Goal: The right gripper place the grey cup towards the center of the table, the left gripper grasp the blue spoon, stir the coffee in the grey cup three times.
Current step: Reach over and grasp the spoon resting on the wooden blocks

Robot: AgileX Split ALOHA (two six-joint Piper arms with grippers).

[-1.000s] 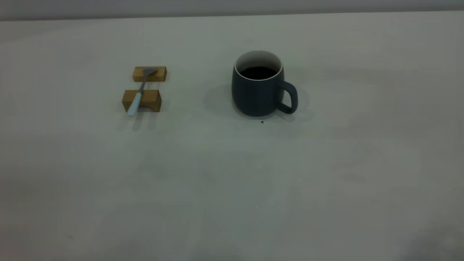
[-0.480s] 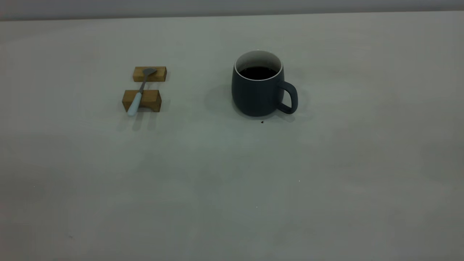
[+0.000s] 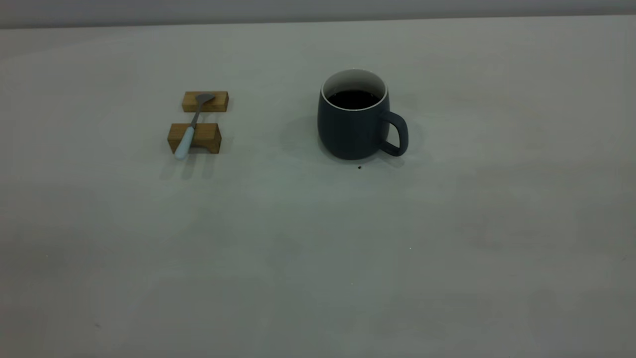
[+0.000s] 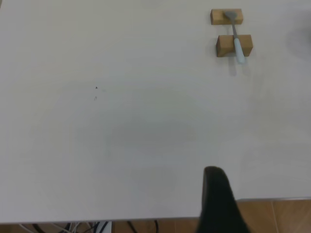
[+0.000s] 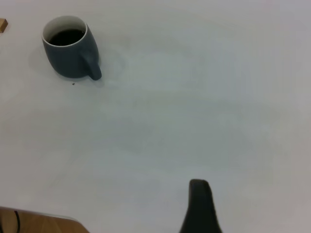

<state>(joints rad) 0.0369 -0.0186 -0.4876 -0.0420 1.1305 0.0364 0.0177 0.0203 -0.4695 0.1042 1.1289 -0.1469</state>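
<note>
The grey cup stands upright right of the table's middle, toward the back, its loop handle turned right. Dark coffee lies smooth inside it. The blue spoon rests across two tan wooden blocks at the back left, bowl on the far block, pale handle sticking out over the near one. Neither gripper shows in the exterior view. Only the black tip of the left gripper shows, far from the spoon, over the table's near edge. The right gripper hovers well away from the cup.
The far block and the near block sit one behind the other. A small dark speck lies just in front of the cup. Wooden floor and cables show past the table's edge in the left wrist view.
A faint shadow at the table's front right corner has gone. Cup, spoon and blocks have not moved.
</note>
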